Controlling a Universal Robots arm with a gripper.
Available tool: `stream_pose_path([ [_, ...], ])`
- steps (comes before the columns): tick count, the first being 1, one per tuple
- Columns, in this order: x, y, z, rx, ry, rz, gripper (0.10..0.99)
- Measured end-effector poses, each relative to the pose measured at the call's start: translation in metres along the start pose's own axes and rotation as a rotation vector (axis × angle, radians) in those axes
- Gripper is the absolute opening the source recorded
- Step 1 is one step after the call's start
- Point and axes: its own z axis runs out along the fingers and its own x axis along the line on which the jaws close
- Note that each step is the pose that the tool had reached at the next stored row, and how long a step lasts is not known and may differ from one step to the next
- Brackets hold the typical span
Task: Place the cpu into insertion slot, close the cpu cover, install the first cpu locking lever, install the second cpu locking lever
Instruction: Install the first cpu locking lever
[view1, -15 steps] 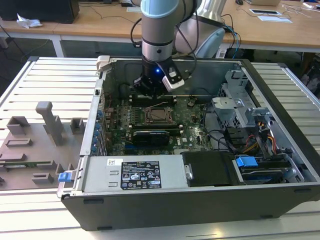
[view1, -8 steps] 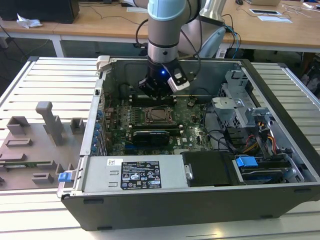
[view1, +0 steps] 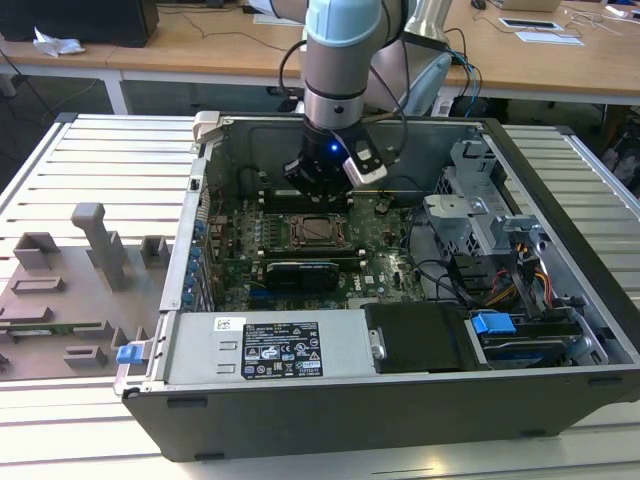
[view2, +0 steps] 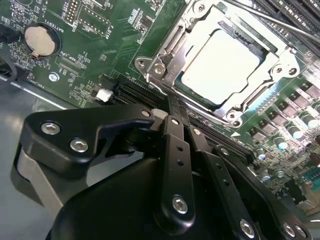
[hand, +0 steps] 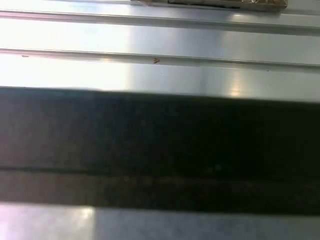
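1. Silvery metal marks the cpu cover (view2: 227, 57) in the second wrist view: we see its frame lying flat over the cpu (view2: 220, 60), whose pale top fills the cut-out centre.
2. We find the cpu seated in the insertion slot (view1: 318, 232), which in the exterior view sits near the middle of the green motherboard (view1: 385, 250) inside the open computer case (view1: 560, 250).
3. We see the gripper (view1: 320, 183) hanging just above the far edge of the slot in the exterior view, at the end of the grey and pale blue arm (view1: 340, 50).
4. In the second wrist view the gripper (view2: 177, 112) has its two black fingers (view2: 175, 145) pressed together, side by side, with nothing between them; their tips sit just beside the corner of the cover frame.
5. We notice a thin metal rod, one locking lever (view2: 270, 20), running along the far side of the socket.
6. A round coin battery (view2: 40, 40) sits on the board well apart from the socket.
7. In the first wrist view we can make out a dark band (hand: 160, 150) across pale ribbed metal, and we cannot tell what it is.
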Motion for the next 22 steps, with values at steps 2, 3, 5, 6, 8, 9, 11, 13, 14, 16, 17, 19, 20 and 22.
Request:
stream_pose_path([
  [2,-0.0010,-0.0003,0.0007,-0.005,0.0000,0.000,0.106],
  [3,-0.0017,-0.0004,0.0013,-0.008,-0.0001,0.000,0.106],
  [5,-0.0025,-0.0008,0.0017,-0.014,0.0003,0.000,0.106],
  [6,-0.0027,-0.0008,0.0019,-0.018,0.0001,0.000,0.106],
  [8,-0.0035,-0.0009,0.0026,-0.025,0.0001,0.000,0.106],
  [9,-0.0037,-0.0009,0.0026,-0.026,-0.0001,0.000,0.106],
  [11,-0.0038,-0.0003,-0.0033,-0.020,-0.0002,-0.001,0.106],
  [13,-0.0038,0.0002,-0.0137,0.014,0.0005,-0.001,0.106],
  [14,-0.0037,-0.0003,-0.0140,0.031,0.0013,-0.001,0.106],
  [16,-0.0033,-0.0025,-0.0141,0.057,0.0022,-0.002,0.106],
  [17,-0.0029,-0.0042,-0.0143,0.068,0.0025,-0.002,0.106],
  [19,-0.0013,-0.0118,-0.0149,0.082,0.0025,-0.002,0.106],
  [20,-0.0007,-0.0157,-0.0153,0.083,0.0027,-0.002,0.106],
  [22,0.0004,-0.0243,-0.0159,0.083,0.0023,-0.002,0.106],
])
